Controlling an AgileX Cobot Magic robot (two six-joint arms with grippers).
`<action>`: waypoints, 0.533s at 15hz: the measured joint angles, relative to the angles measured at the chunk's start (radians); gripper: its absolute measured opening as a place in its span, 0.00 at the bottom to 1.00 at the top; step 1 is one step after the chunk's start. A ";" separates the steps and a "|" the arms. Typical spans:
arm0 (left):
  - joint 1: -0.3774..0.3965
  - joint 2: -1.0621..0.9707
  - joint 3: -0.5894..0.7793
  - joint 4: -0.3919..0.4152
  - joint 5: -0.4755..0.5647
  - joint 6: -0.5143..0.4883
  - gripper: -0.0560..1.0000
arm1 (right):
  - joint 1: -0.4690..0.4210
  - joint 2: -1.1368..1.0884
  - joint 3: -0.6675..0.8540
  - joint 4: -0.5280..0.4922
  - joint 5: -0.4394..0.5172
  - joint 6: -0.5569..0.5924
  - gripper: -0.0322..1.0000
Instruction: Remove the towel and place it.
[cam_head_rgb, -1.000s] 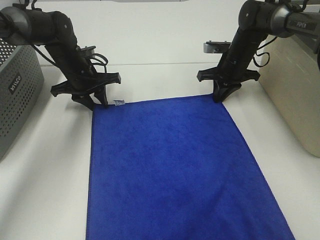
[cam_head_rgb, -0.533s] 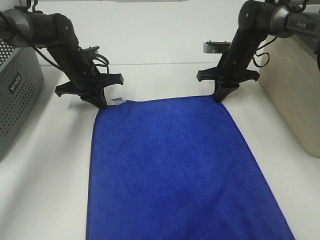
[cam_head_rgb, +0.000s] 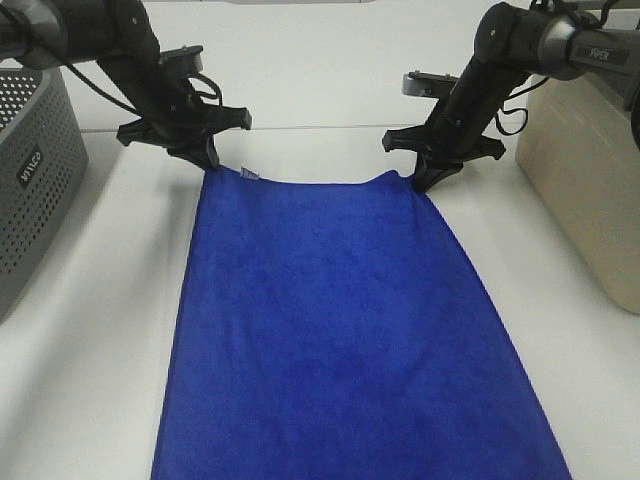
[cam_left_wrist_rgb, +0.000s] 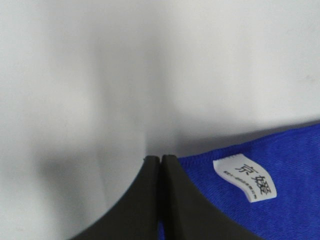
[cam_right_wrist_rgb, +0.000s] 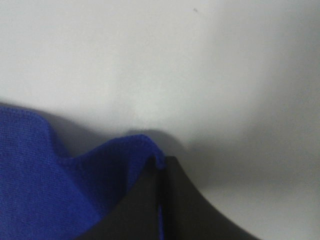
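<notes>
The royal-blue towel (cam_head_rgb: 335, 330) lies spread on the white table, running from the far corners down to the near edge of the high view. My left gripper (cam_head_rgb: 207, 160) is shut on its far left corner, beside the small white tag (cam_head_rgb: 248, 174). In the left wrist view the black fingers (cam_left_wrist_rgb: 150, 200) press together with blue cloth (cam_left_wrist_rgb: 280, 190) and the tag (cam_left_wrist_rgb: 245, 179) beside them. My right gripper (cam_head_rgb: 418, 182) is shut on the far right corner, which is lifted into a small peak. The right wrist view shows the pinched blue towel (cam_right_wrist_rgb: 60, 185).
A grey perforated basket (cam_head_rgb: 30, 180) stands at the left edge. A beige bin (cam_head_rgb: 590, 170) stands at the right. White table surface (cam_head_rgb: 320, 150) lies beyond the towel, up to the back wall.
Both grippers closed on the towel's far corners and pulled them up and away. The far edge has shifted toward the back and the towel has slid with it.
</notes>
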 joint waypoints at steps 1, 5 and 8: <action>0.000 0.007 -0.036 0.000 -0.001 0.008 0.05 | 0.000 0.002 -0.004 -0.002 -0.021 0.000 0.05; 0.001 0.056 -0.143 0.018 -0.008 0.017 0.05 | 0.000 0.011 -0.123 -0.070 -0.053 0.000 0.05; 0.001 0.111 -0.225 0.017 -0.113 0.046 0.05 | -0.023 0.020 -0.178 -0.094 -0.118 0.017 0.05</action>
